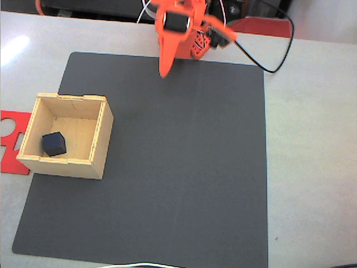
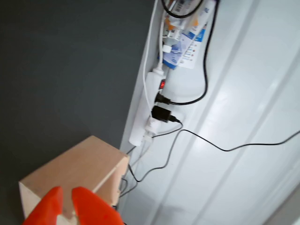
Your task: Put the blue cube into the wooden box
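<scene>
In the fixed view the blue cube [image 1: 54,143] lies inside the wooden box [image 1: 83,167], in its near left corner. The box stands on the left edge of a dark grey mat [image 1: 178,167]. My orange gripper [image 1: 164,70] hangs over the far edge of the mat, well away from the box, its fingers drawn together into one point with nothing held. In the wrist view the two orange fingertips [image 2: 89,208] show at the bottom left, with a narrow slit between them. Behind them is an outer corner of the wooden box [image 2: 79,166]. The cube is hidden there.
A flat red cut-out sheet [image 1: 11,139] lies left of the box. A black cable [image 1: 279,58] loops off the arm's base at the back right. A white power strip [image 2: 152,103] with plugs and cables lies on the pale table beside the mat.
</scene>
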Robot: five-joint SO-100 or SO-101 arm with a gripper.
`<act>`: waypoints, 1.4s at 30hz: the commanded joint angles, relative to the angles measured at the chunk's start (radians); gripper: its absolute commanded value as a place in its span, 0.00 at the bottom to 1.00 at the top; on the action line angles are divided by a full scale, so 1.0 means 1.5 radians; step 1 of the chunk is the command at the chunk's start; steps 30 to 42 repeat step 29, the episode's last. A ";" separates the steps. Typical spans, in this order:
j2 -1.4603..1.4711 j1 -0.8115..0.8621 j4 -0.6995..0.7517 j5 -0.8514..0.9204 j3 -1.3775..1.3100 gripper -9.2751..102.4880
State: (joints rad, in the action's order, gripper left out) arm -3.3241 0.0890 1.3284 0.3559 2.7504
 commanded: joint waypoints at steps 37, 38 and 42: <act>-0.008 0.067 -0.036 -0.066 0.164 0.08; -0.008 0.067 -0.036 -0.066 0.164 0.08; -0.008 0.067 -0.036 -0.066 0.164 0.08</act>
